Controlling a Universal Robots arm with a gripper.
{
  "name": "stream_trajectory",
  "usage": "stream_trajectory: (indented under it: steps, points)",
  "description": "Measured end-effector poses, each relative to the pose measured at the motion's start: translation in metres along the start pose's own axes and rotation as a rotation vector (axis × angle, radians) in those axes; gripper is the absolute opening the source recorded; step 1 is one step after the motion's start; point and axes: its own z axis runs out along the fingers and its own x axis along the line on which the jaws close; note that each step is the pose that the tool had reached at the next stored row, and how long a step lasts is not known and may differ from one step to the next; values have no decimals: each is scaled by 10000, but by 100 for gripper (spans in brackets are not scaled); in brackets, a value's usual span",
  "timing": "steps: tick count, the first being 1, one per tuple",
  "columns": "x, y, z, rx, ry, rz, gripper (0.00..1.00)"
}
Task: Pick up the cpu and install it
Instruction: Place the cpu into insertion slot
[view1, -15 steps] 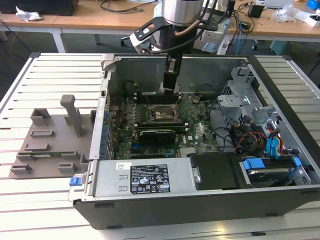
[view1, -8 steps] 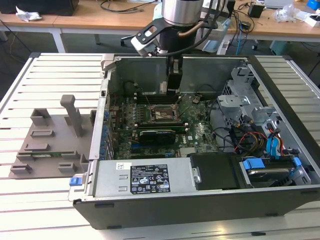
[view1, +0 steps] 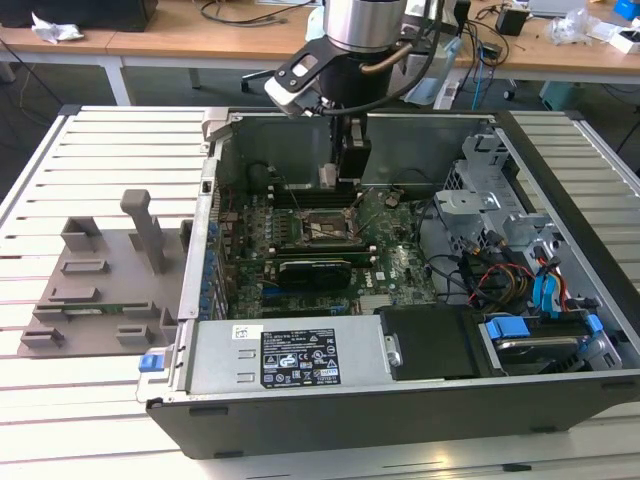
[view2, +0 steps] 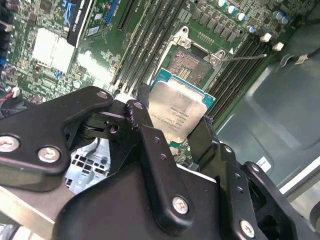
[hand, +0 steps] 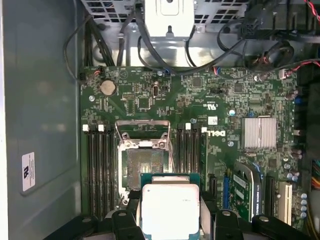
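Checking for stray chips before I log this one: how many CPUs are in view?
1. The cpu is held in the gripper, above the open socket. Parts of the case are hidden, so another could be out of sight.

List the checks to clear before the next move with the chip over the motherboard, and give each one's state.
1. Hold on the cpu: ok, the gripper clamps two opposite edges.
2. The socket is empty: ok, bare contacts show.
3. The load plate is swung open: ok.
4. cpu edges parallel to the socket's: ok in the first wrist view.
5. cpu centred above the socket: cannot tell.
6. Corner mark matched to the socket: cannot tell.
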Motion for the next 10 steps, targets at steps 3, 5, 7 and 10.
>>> stream_trajectory:
  steps: [3,5,7,10]
  points:
    - [0,0,0,-5,-5,-341,55]
    - [0,0,0,-7,-9,-543,55]
    - [0,0,0,-11,-12,-744,55]
    - [0,0,0,-15,-17,-1048,55]
